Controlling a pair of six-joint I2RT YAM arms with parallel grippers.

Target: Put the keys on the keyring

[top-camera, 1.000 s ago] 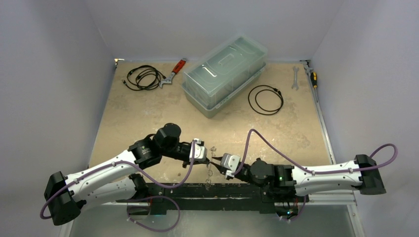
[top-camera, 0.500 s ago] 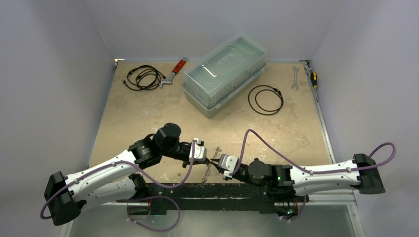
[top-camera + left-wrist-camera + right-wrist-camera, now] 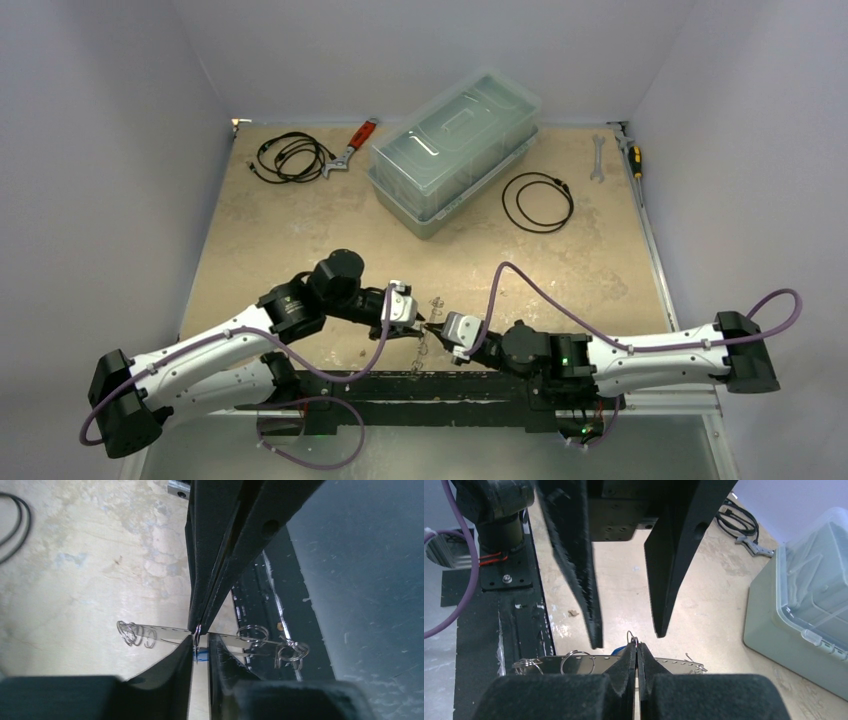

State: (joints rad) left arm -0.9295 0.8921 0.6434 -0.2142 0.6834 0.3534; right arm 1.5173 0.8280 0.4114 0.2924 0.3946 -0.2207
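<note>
The keyring shows as a thin silvery perforated band hanging between the two grippers near the table's front edge. It also shows in the right wrist view. Small wire rings hang along it. My right gripper is shut on a thin wire loop at the band's middle. My left gripper is open. Its fingers straddle the right gripper's tip. A key with a small blue head sits between the left fingers. Whether it is on the wire cannot be told.
A clear lidded plastic box stands at the back. Black cable coils lie at the back left and right of the box. A red-handled wrench, a spanner and a screwdriver lie along the back. The black base rail runs under the grippers.
My right gripper has closed on the keyring, and its tip sits between the left gripper's fingers. The left gripper has shifted slightly.
</note>
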